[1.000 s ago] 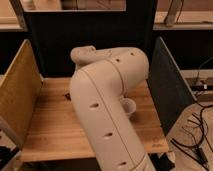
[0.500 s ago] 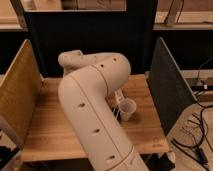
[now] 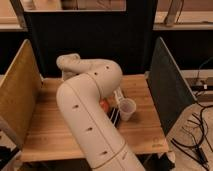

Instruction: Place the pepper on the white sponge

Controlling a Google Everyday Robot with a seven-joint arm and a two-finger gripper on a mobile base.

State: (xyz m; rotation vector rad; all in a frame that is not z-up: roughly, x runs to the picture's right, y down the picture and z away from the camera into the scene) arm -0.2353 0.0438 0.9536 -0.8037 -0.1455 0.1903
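My white arm (image 3: 90, 105) rises from the front edge and bends over the middle of the wooden table (image 3: 50, 130). Its far end (image 3: 69, 62) points to the back left. My gripper is hidden behind the arm, so I cannot see it. The pepper and the white sponge are both out of sight, likely covered by the arm. A sliver of the orange bowl (image 3: 104, 106) shows at the arm's right edge.
A white cup (image 3: 127, 109) stands right of the arm. A black striped object (image 3: 114, 116) with a white handle (image 3: 119, 96) lies beside it. A wooden panel (image 3: 17, 90) walls the left side, a dark panel (image 3: 167, 85) the right, and a black panel the back.
The arm has swung left and down, and its upper link has stretched out. This uncovered the black striped object and the edge of the orange bowl.
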